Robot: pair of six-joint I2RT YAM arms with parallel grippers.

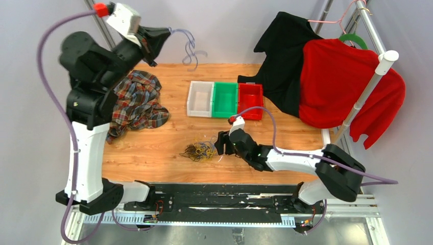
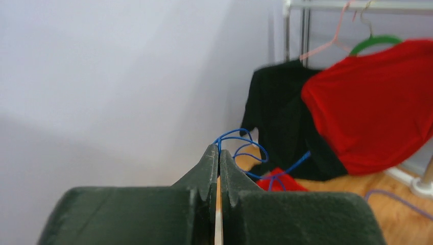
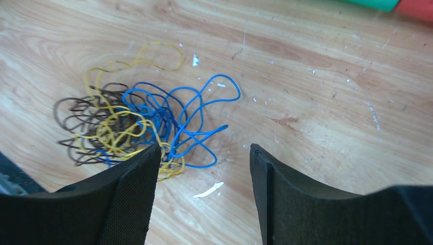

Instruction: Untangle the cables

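Clamped in left gripper [image 2: 218, 153]: thin curly blue wire [image 2: 254, 145]. Beside spread-apart right gripper [image 3: 204, 153]: blue-yellow-brown wire tangle [image 3: 138, 127]. Risk: slippage from fingertip-only pinch.

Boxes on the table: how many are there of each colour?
Clear box: 1
Green box: 1
Red box: 1
Total: 3

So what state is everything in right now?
left end effector, shut on blue cable, raised high.
right end effector, open, hovering low.
blue cable, dangling in the air.
cable tangle, knotted, lying flat.
bins, all three look empty.
plaid shirt, crumpled.
red shirt, hanging.
black shirt, hanging.
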